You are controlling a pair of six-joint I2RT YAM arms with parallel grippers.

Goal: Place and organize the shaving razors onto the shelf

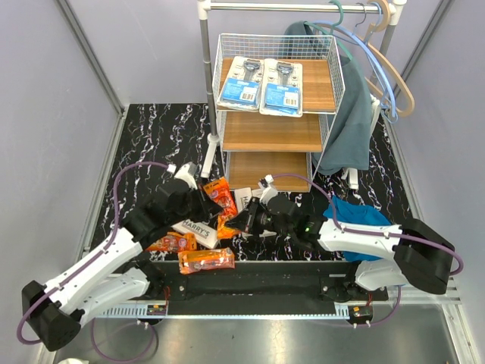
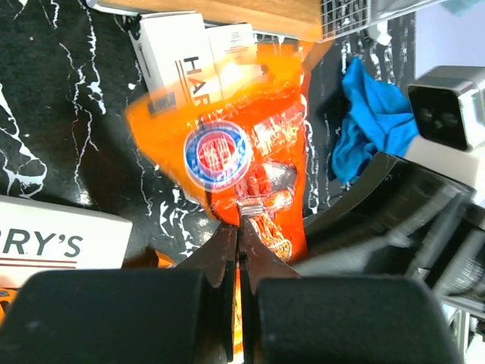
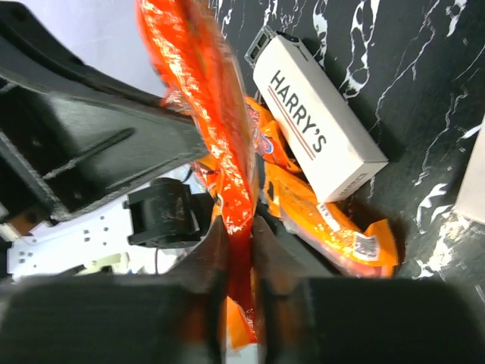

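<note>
Orange razor bag point(image 1: 206, 260) lies flat at the near edge of the black marbled table point(image 1: 159, 136). A second orange bag point(image 1: 173, 243) sits just behind it, touching the white HARRY'S box point(image 1: 195, 231). Mid-table, the left gripper point(image 2: 239, 224) is pinched tight on the lifted orange bag point(image 2: 265, 136). The right gripper point(image 3: 239, 227) is clamped on an orange edge too, seemingly the same bag, though blur makes that hard to confirm. A blue cloth point(image 1: 360, 212) lies by the right arm. Far back, the three-tier shelf point(image 1: 273, 133) carries two blister-card razors point(image 1: 241, 82) point(image 1: 282, 87) side by side on its top board.
</note>
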